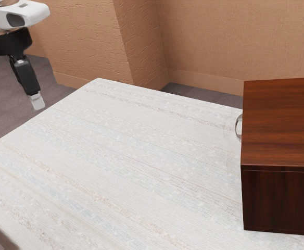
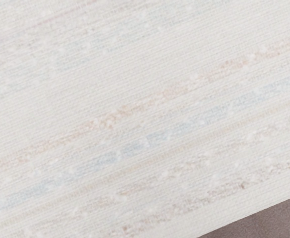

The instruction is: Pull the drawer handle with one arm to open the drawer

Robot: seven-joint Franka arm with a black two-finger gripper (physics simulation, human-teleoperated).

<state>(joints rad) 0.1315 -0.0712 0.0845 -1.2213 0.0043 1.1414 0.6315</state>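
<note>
Wooden drawer (image 1: 279, 151) on pale table (image 1: 115, 172).

One drawer (image 1: 280, 151) is sitting on one tabletop (image 1: 115, 166), one handle (image 1: 238, 127) is showing on it, and one arm (image 1: 16, 21) is hanging above.

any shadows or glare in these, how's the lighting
Exterior view: flat, even light; no cast shadow on the table from the gripper or the cabinet, whose top is brighter than its near face; the pale handle barely stands out. Wrist view: evenly lit table, no glare.
</note>
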